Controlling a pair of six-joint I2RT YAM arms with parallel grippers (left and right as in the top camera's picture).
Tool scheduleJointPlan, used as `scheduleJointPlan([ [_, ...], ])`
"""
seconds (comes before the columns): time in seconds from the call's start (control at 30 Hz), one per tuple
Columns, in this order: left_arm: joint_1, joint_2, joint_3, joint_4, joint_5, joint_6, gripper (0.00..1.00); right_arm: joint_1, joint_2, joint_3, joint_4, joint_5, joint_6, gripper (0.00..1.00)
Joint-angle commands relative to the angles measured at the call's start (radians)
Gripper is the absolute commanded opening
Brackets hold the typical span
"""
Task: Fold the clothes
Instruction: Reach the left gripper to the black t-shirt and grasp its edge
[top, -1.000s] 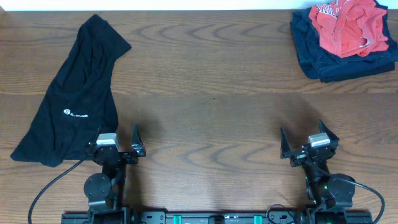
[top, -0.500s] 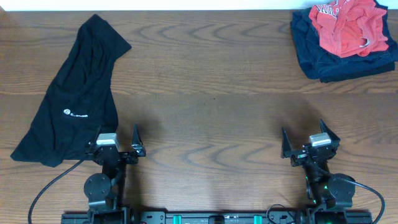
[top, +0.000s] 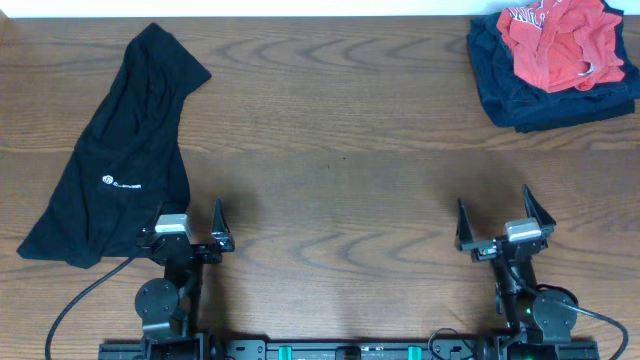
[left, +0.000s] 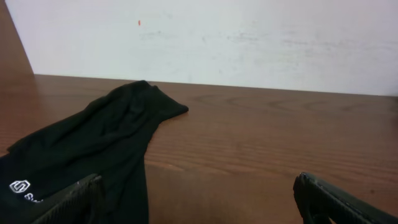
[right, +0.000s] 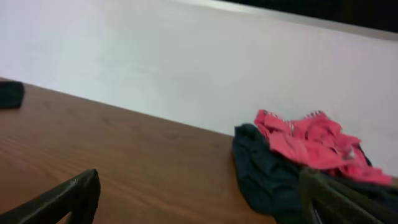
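The black clothes (top: 120, 150) lie flat at the left of the table, folded lengthwise, with a small white logo (top: 118, 182) near the front. They also show in the left wrist view (left: 93, 149). My left gripper (top: 188, 222) is open and empty, just right of the garment's front end; in its wrist view (left: 199, 199) the left finger sits over the fabric edge. My right gripper (top: 503, 215) is open and empty at the front right, also seen in its wrist view (right: 199, 199).
A red garment with white lettering (top: 555, 40) lies on a dark navy folded garment (top: 520, 95) at the back right corner; both show in the right wrist view (right: 305, 140). A white wall (left: 217, 37) runs behind the table's back edge.
My right gripper has shifted slightly to the right and a little forward. The left arm and the clothes have not moved.
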Motion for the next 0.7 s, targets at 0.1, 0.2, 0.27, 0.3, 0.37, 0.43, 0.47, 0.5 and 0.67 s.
scheduleJointPlan([
  [0.1,-0.001,0.013,0.055,-0.055,0.01,-0.002,0.98,0.007,0.001,0.024,0.01,-0.066,0.049,0.99],
  [0.2,-0.001,0.068,0.127,-0.113,0.009,-0.001,0.98,0.007,0.039,0.076,-0.007,-0.086,0.049,0.99],
  [0.27,-0.001,0.135,0.185,-0.134,0.009,-0.001,0.98,0.007,0.095,0.129,-0.042,-0.086,0.048,0.99],
  [0.3,-0.001,0.173,0.211,-0.136,0.009,-0.001,0.98,0.007,0.137,0.161,-0.057,-0.087,0.048,0.99],
  [0.37,-0.001,0.265,0.278,-0.144,0.01,-0.002,0.98,0.007,0.23,0.225,-0.072,-0.101,0.042,0.99],
  [0.43,-0.001,0.363,0.362,-0.175,0.01,-0.002,0.98,0.007,0.344,0.298,-0.078,-0.131,0.033,0.99],
  [0.47,-0.001,0.412,0.406,-0.196,0.014,-0.001,0.98,0.007,0.402,0.336,-0.083,-0.143,0.033,0.99],
  [0.5,-0.001,0.472,0.462,-0.224,0.02,-0.001,0.98,0.007,0.47,0.385,-0.093,-0.159,0.033,0.99],
  [0.67,-0.001,0.737,0.725,-0.377,0.024,0.003,0.98,0.007,0.777,0.646,-0.208,-0.219,0.034,0.99],
])
